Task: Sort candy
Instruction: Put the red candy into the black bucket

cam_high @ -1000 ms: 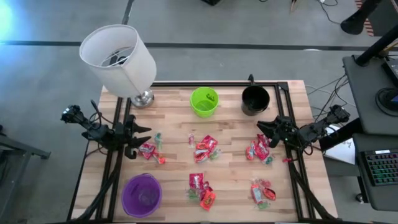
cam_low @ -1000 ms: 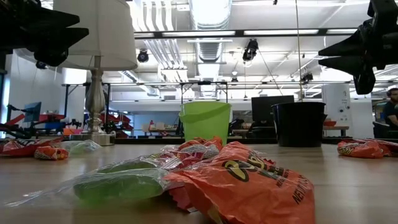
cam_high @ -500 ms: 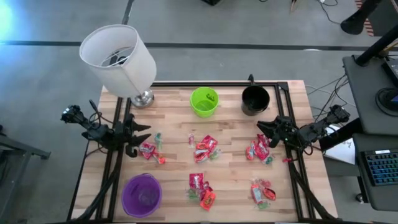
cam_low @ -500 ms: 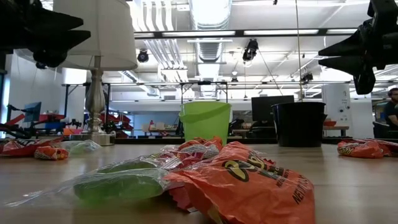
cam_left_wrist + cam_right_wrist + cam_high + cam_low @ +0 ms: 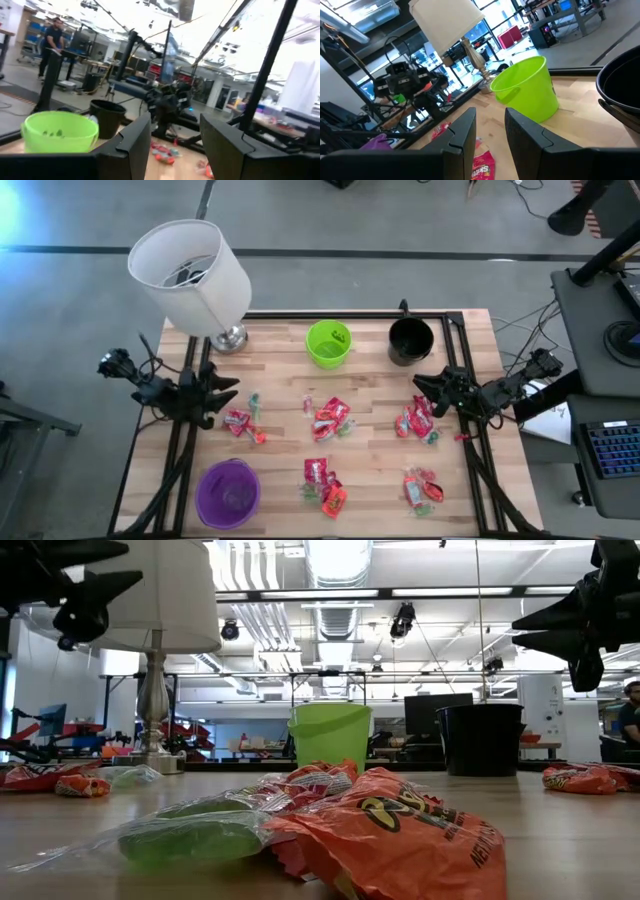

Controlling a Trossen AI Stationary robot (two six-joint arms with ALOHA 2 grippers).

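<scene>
The candy lies in several small heaps on the wooden table: near the left side [image 5: 241, 423], in the middle [image 5: 330, 418], near the right side [image 5: 418, 420], and two by the near edge [image 5: 322, 482] [image 5: 422, 488]. In the low view an orange packet [image 5: 400, 830] and a green sweet in clear wrap [image 5: 190, 835] lie closest. My left gripper [image 5: 222, 392] [image 5: 95, 585] hangs open in the air over the table's left edge, beside the left heap. My right gripper [image 5: 424, 388] [image 5: 545, 630] hangs open over the right edge, above the right heap. Neither holds anything.
A green cup [image 5: 328, 343] and a black cup [image 5: 410, 340] stand near the far edge, and a purple cup [image 5: 228, 492] stands at the near left corner. A white-shaded lamp [image 5: 190, 268] stands at the far left corner. Bare wood lies between the heaps.
My left gripper has risen and shifted a little toward the table's far edge, staying open. The right arm and the candy have kept still.
</scene>
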